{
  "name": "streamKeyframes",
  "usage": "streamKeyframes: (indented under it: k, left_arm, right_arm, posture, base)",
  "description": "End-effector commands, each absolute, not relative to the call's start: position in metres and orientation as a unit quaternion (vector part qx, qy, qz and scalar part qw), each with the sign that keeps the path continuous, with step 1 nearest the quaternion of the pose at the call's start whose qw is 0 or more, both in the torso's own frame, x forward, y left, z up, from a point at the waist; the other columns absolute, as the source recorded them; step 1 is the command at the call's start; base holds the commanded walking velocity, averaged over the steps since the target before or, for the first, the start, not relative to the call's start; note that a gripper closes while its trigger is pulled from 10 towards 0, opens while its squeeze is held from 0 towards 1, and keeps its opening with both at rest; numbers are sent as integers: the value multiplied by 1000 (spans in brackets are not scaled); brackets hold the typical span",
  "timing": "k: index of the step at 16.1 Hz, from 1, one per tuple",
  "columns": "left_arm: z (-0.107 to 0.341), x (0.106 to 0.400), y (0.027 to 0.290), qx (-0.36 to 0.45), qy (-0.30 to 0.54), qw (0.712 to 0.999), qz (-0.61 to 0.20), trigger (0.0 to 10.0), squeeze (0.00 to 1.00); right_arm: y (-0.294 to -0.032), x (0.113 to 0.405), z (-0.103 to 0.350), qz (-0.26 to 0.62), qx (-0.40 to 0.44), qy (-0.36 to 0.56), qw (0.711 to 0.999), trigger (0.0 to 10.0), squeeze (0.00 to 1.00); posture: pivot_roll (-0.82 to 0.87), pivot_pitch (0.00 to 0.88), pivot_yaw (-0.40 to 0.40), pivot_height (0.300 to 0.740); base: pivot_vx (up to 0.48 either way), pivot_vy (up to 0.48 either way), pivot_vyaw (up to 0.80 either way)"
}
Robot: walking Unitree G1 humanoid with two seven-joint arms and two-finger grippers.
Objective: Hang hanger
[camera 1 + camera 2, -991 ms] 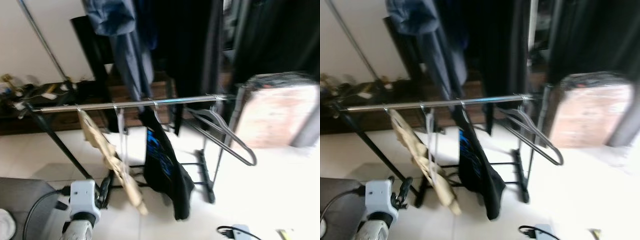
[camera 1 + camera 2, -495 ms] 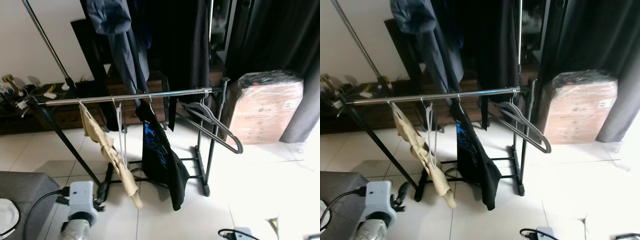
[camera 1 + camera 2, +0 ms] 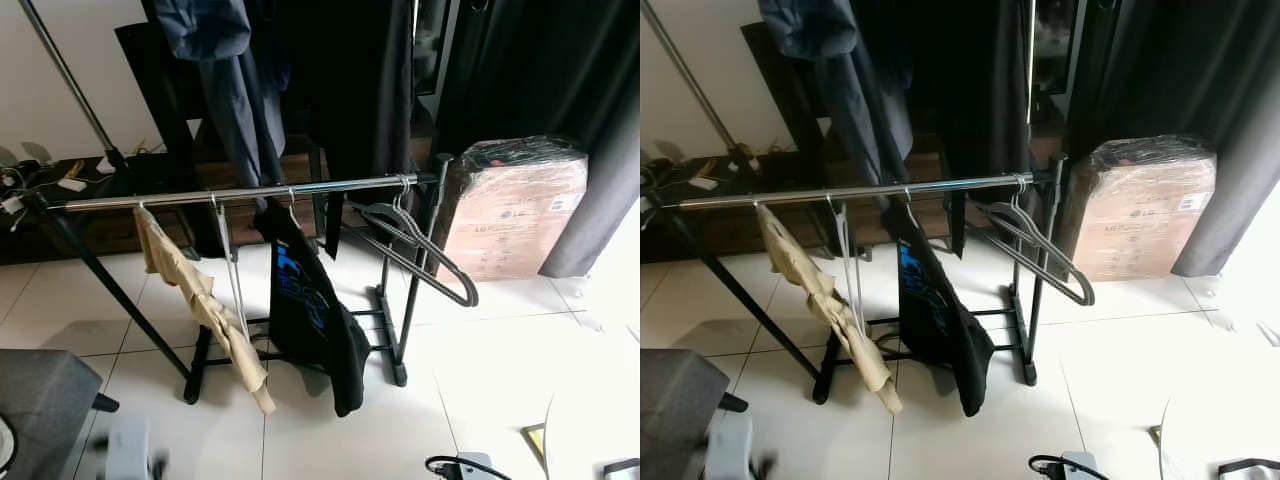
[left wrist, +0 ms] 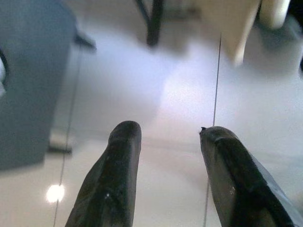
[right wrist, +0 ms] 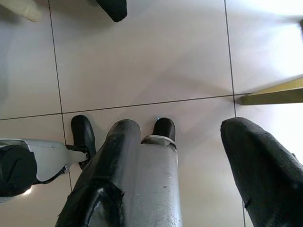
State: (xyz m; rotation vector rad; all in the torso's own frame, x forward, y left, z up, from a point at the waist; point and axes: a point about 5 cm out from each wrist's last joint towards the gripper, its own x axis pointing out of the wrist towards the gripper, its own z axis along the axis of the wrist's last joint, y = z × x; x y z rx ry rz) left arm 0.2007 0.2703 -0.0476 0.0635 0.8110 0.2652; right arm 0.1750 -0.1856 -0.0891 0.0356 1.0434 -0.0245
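Change since the preceding frames: motion blur has cleared and the head camera has shifted, so the whole scene sits slightly differently in frame. The robot's left arm with its white wrist housing (image 3: 128, 452), previously raised beside the black base of the clothes rack, has dropped to the lower frame edge, where it appears blurred.

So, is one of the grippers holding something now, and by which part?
Nothing is held. The left gripper and the right gripper both hang open over the tiled floor, with nothing between their fingers.
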Motion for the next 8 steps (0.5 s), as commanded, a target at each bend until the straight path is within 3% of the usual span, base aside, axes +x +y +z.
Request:
streamKeyframes:
  k: [1,3,8]
  left_arm:
    - [-58,187,268,38,428,895,123,10000,0]
    - [-71,176,257,54,468,876,105,10000,0]
    - [-72,190,236,97,462,880,55,10000,0]
  right_arm:
    - [-183,173,-90,-13,22,502,864,10000,0]
    - [-183,173,-90,-10,20,504,864,10000,0]
    - [-182,174,-90,-15,23,503,864,10000,0]
  posture:
    - [-85,65,54,740]
    - [-93,67,55,740]
    - [-97,83,58,740]
  base:
    - [0,0,0]
    - [0,0,0]
    - [0,0,0]
